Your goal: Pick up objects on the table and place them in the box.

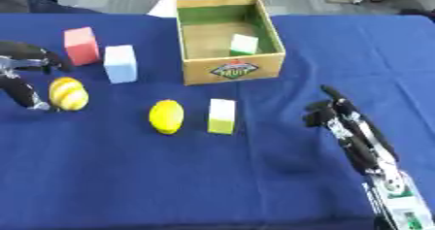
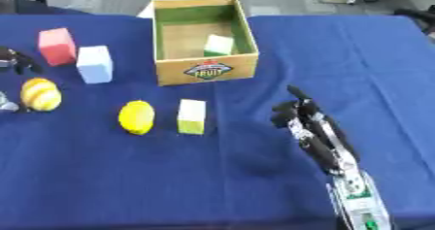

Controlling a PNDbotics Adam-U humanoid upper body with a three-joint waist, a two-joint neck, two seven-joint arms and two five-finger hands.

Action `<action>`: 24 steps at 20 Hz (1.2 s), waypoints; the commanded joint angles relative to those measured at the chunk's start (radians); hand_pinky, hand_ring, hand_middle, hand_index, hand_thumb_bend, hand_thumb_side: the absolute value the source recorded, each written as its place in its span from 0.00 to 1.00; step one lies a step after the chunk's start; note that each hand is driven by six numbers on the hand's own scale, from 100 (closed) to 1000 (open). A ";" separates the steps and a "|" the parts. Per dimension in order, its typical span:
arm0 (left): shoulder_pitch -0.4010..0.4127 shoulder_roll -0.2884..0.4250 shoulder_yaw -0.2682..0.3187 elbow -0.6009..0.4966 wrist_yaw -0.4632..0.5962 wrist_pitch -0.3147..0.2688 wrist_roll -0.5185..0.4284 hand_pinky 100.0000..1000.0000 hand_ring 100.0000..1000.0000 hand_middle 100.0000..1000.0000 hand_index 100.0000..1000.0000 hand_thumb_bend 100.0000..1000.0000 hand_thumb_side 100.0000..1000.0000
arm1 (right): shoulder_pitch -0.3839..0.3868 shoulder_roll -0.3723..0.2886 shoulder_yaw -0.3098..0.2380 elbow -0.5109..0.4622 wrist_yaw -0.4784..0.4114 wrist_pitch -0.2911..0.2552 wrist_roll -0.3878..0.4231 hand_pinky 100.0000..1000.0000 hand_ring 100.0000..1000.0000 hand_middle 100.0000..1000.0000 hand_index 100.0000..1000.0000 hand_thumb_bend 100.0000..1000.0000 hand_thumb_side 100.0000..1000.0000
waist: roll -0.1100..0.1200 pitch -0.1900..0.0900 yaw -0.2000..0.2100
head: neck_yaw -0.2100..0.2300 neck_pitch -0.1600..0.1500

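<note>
An open wooden box (image 1: pixel 232 68) stands at the back centre with a green-and-white block (image 1: pixel 244 44) inside it. On the blue cloth lie a red block (image 1: pixel 81 45), a pale blue block (image 1: pixel 121 63), a yellow striped egg shape (image 1: pixel 68 93), a yellow lemon (image 1: pixel 166 116) and a white-and-lime block (image 1: pixel 222 116). My left hand (image 1: pixel 24 76) is at the left edge, open, with fingers above and thumb below on the left side of the striped egg shape. My right hand (image 1: pixel 353 129) hovers at the right, fingers partly bent, holding nothing.
The blue cloth (image 1: pixel 170 175) covers the whole table and runs bare across the front. Beyond the far edge, grey floor and some clutter show behind the box.
</note>
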 commanded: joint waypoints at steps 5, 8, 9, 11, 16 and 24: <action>-0.040 -0.023 0.015 0.081 -0.082 -0.010 0.088 0.76 0.71 0.76 0.87 0.35 0.29 | -0.005 -0.009 0.002 -0.013 0.001 0.001 0.000 0.61 0.62 0.64 1.00 0.00 0.61 | 0.010 -0.029 -0.002 | 0.052 -0.003; -0.044 -0.032 0.016 0.089 -0.102 -0.019 0.121 0.70 0.62 0.67 0.81 0.31 0.27 | -0.004 -0.009 0.001 -0.013 0.001 0.001 0.000 0.61 0.62 0.63 1.00 0.00 0.61 | 0.010 -0.028 -0.002 | 0.077 -0.003; -0.046 -0.034 0.016 0.089 -0.109 -0.021 0.133 0.68 0.59 0.64 0.78 0.30 0.27 | -0.003 -0.009 0.001 -0.013 0.001 0.001 -0.001 0.61 0.62 0.63 1.00 0.00 0.61 | 0.010 -0.028 -0.002 | 0.083 -0.004; -0.047 -0.035 0.019 0.085 -0.118 -0.024 0.166 0.63 0.52 0.56 0.73 0.26 0.25 | -0.003 -0.008 0.001 -0.013 0.001 0.002 -0.001 0.61 0.62 0.63 1.00 0.00 0.61 | 0.011 -0.027 -0.003 | 0.092 -0.006; -0.044 -0.025 0.043 0.036 -0.105 -0.023 0.256 0.49 0.37 0.39 0.57 0.14 0.19 | -0.002 -0.008 -0.001 -0.014 0.001 0.003 -0.003 0.61 0.62 0.63 1.00 0.00 0.62 | 0.012 -0.025 -0.003 | 0.092 -0.007; -0.106 0.005 0.058 -0.116 -0.010 -0.027 0.157 0.48 0.35 0.36 0.54 0.10 0.17 | 0.002 -0.011 -0.002 -0.013 0.000 0.007 -0.006 0.61 0.62 0.63 1.00 0.00 0.64 | 0.018 -0.028 -0.001 | 0.081 -0.002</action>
